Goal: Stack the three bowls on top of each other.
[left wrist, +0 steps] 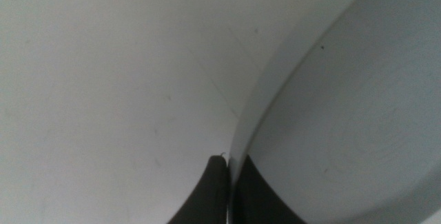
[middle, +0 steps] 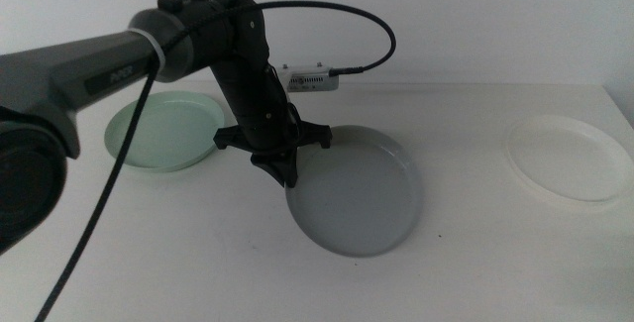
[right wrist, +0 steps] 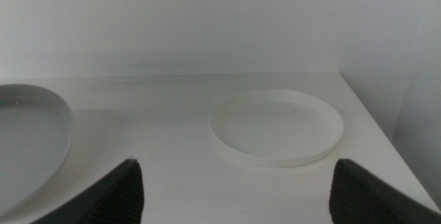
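White table [middle: 198,263], pale wall behind. Green bowl [middle: 163,132] far left. Left gripper [middle: 285,175] clenched on grey bowl [middle: 357,198] rim, mid-table, far edge looks tilted up. White bowl [middle: 570,157] far right. Right gripper [right wrist: 234,189] spread wide, holding nothing, facing white bowl.

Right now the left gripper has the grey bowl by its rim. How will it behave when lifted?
Probably rigid: the grey bowl holds shape under the left gripper. Likely tips, gripped at one edge. Smooth rim may slip.
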You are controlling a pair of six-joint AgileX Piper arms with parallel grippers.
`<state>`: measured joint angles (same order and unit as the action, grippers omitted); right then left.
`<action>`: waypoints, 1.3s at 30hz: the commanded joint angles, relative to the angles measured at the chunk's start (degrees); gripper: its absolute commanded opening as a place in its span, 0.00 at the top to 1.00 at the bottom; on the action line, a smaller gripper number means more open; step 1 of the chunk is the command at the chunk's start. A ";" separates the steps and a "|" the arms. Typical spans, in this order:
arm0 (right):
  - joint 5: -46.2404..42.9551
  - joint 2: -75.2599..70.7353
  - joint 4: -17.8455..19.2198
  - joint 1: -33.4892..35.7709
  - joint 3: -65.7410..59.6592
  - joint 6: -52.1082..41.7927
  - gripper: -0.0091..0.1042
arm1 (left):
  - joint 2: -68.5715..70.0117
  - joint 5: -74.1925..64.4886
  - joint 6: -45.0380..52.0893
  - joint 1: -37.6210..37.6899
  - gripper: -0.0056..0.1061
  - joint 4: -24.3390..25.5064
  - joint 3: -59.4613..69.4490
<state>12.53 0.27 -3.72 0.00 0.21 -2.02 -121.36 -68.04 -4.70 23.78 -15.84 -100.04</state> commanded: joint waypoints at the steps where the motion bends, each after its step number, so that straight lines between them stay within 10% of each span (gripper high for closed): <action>1: -0.53 -0.27 0.15 0.06 -0.21 -0.39 0.16 | -0.62 1.48 0.17 0.20 0.96 -1.13 -0.67; 23: -0.53 -0.27 0.15 0.06 -0.21 -0.39 0.16 | -4.59 7.09 1.68 -0.02 0.86 -4.69 -0.67; 31: -0.53 -0.27 0.15 0.06 -0.21 -0.39 0.16 | -4.59 5.51 4.29 -0.93 0.56 -4.12 -0.67; 36: -0.53 -0.27 0.15 0.06 -0.21 -0.39 0.16 | -2.35 -0.47 6.88 -3.11 0.12 -3.67 -2.27; 39: -0.53 -0.27 0.15 0.06 -0.21 -0.39 0.16 | 1.52 -1.92 6.87 -5.80 0.11 -3.42 -3.67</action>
<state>12.53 0.27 -3.72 0.00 0.21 -2.02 -122.99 -68.72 1.60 19.62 -19.61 -102.51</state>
